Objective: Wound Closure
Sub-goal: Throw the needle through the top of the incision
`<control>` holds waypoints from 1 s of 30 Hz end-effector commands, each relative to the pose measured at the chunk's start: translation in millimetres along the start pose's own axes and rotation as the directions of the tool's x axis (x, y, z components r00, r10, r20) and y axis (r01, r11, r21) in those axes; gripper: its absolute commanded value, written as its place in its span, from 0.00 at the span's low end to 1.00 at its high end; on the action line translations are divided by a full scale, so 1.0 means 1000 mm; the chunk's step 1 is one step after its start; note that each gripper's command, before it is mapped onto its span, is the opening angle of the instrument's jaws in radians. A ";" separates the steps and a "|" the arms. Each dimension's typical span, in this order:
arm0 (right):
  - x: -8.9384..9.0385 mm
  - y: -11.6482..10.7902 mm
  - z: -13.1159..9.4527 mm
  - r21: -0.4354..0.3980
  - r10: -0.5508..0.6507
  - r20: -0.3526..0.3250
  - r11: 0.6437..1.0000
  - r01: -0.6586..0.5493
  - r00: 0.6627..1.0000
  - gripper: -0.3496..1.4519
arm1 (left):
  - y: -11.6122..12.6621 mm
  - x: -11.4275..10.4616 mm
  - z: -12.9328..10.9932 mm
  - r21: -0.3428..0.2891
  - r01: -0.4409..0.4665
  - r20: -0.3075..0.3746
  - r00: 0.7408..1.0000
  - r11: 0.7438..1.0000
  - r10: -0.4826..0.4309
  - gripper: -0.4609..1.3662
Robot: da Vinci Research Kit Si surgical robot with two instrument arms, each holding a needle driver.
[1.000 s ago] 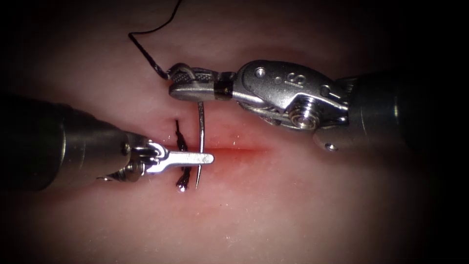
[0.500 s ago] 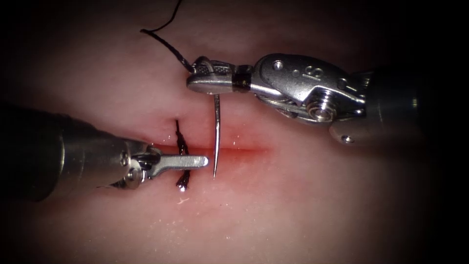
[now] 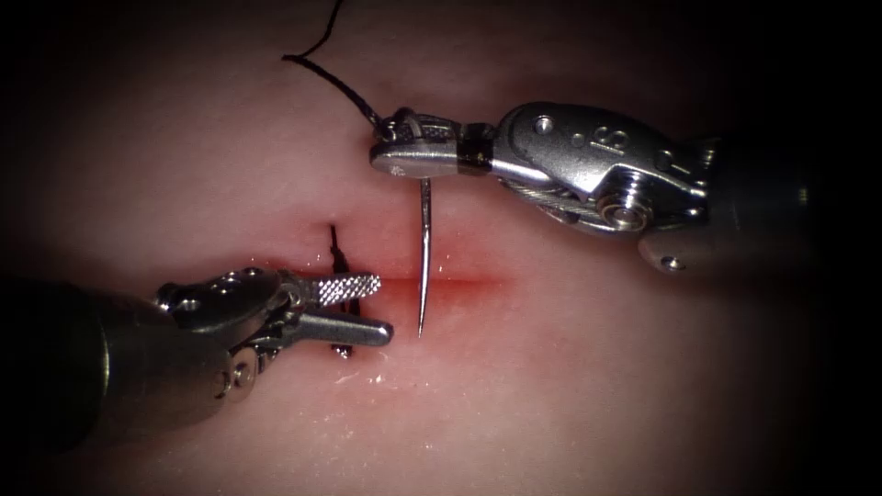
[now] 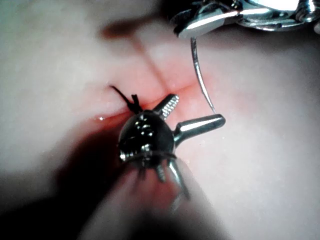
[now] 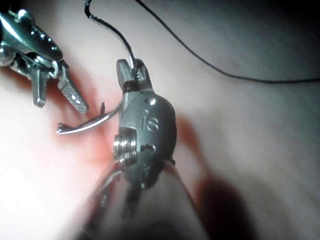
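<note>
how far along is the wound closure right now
Done: one knotted stitch crosses the cut's left end. In hand: the right tool grips the needle near its thread end, tip free above the tissue. The left tool is open, empty. Left: the open cut right of that stitch.

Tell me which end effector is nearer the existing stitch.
Left. The left end effector lies open across the stitch; the right end effector holds the needle farther up and right.

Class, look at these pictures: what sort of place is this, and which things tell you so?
Likely a surgical suturing practice bench. Pale tissue bears a reddened cut; the right tool holds a curved needle near its thread end, above the tissue; the left tool, open, holds nothing.
</note>
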 end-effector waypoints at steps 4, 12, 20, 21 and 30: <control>-0.0001 -0.0001 -0.0004 0.007 -0.017 -0.002 1.000 0.017 1.000 0.00 | 0.0000 -0.0005 -0.0002 0.021 -0.110 0.053 0.993 0.994 0.109 0.51; -0.0002 -0.0003 -0.0010 0.018 -0.054 -0.008 0.998 0.054 0.998 0.00 | -0.0001 -0.0013 -0.0007 0.065 -0.242 0.184 0.956 0.968 0.227 0.64; -0.0001 -0.0003 -0.0011 0.013 -0.113 -0.016 0.994 0.113 0.993 0.00 | -0.0002 -0.0027 -0.0010 0.106 -0.371 0.290 0.899 0.923 0.328 0.61; -0.0001 -0.0003 -0.0011 0.015 -0.124 -0.019 0.992 0.124 0.992 0.00 | -0.0002 -0.0030 -0.0010 0.105 -0.384 0.290 0.894 0.917 0.341 0.58; 0.0005 0.0000 -0.0011 0.009 -0.204 -0.047 0.979 0.205 0.978 0.00 | -0.0004 -0.0057 -0.0013 0.117 -0.443 0.301 0.869 0.889 0.393 0.49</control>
